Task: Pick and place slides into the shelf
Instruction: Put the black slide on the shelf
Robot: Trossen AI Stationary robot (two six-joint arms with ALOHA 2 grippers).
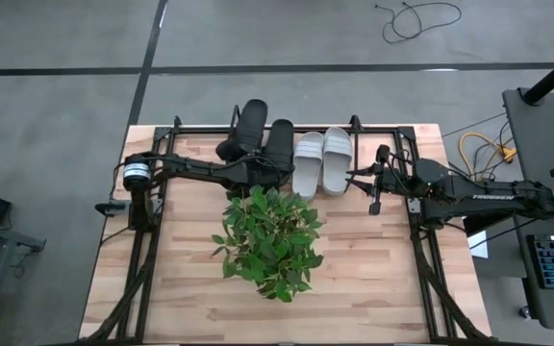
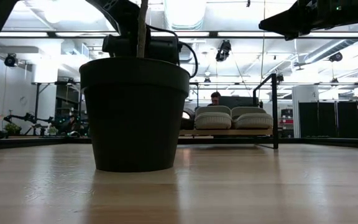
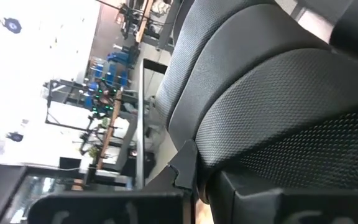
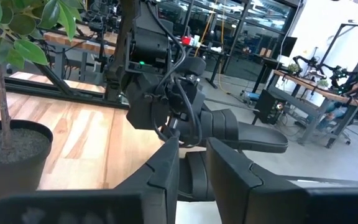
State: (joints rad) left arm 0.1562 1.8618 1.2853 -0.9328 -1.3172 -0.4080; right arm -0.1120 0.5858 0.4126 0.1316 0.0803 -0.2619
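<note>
While the two light grey slides (image 1: 322,160) lay side by side on the right half of the shelf (image 1: 356,125) at the far edge of the tabletop (image 1: 190,288), the left gripper (image 1: 248,165) reached across from its base toward the two black slides (image 1: 263,139) on the left half. One black slide sat flat beside the grey pair; the other, farther left, stood angled with its toe projecting past the far rail, and so appeared not yet seated. The left jaws were closed tight at the near end of the black pair. In the left wrist view the textured black strap (image 3: 272,93) filled the picture just ahead of them, which suggested that they were gripping or pressing the heel of one slide to square it on the rack; which of the two could not be told.

The right gripper (image 1: 374,192) hung beside the near right corner of the grey pair, apart from them, its jaws narrowly parted and empty in the right wrist view. It pointed across toward the left arm, probably held clear so that the two arms would not meet over the shelf.

A potted leafy plant (image 1: 269,240) stood mid-tabletop, just in front of the left gripper; its dark pot (image 2: 134,112) hid most of the black slides in the low view, where only the grey pair (image 2: 232,118) showed on the rack. Judged from this arrangement, the task was near its end, with only the angled slide left to settle.
</note>
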